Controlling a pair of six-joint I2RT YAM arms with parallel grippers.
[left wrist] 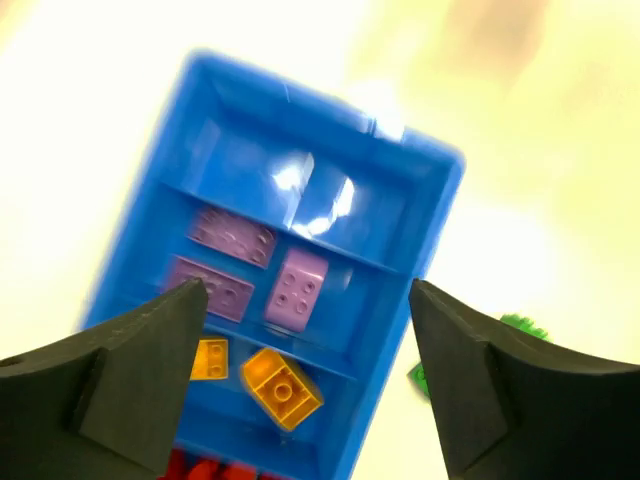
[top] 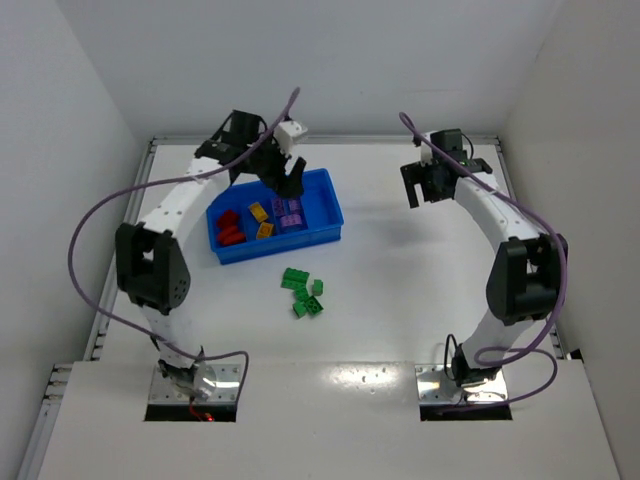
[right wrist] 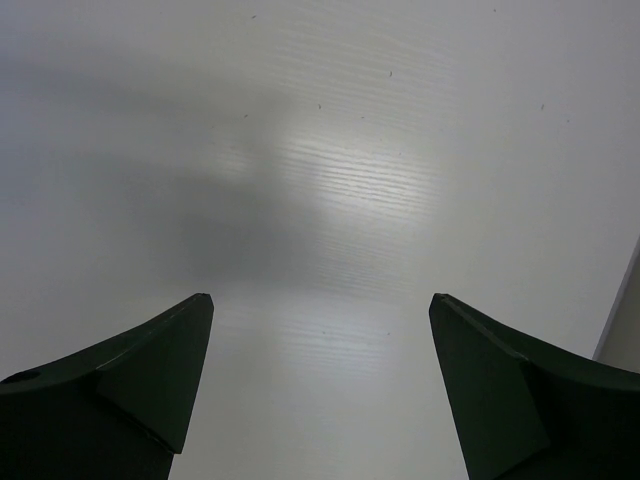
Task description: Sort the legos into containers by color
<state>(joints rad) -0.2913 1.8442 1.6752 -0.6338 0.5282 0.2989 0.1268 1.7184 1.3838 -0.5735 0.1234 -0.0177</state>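
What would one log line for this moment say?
left gripper: open, empty, over tray | right gripper: open, empty, over table | green legos: loose on table | purple legos: in tray

My top view overlooks the white desk, left wrist close above the shared blue plastic tray, right wrist facing desk.

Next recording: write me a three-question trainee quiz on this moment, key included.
1. True or false: the green legos lie inside the blue tray.
2. Which colour fills the section right beside the empty compartment? A red, B purple, C yellow.
3. Fill in: the left pincer hangs open above the ____.
Key: 1 false; 2 B; 3 tray.
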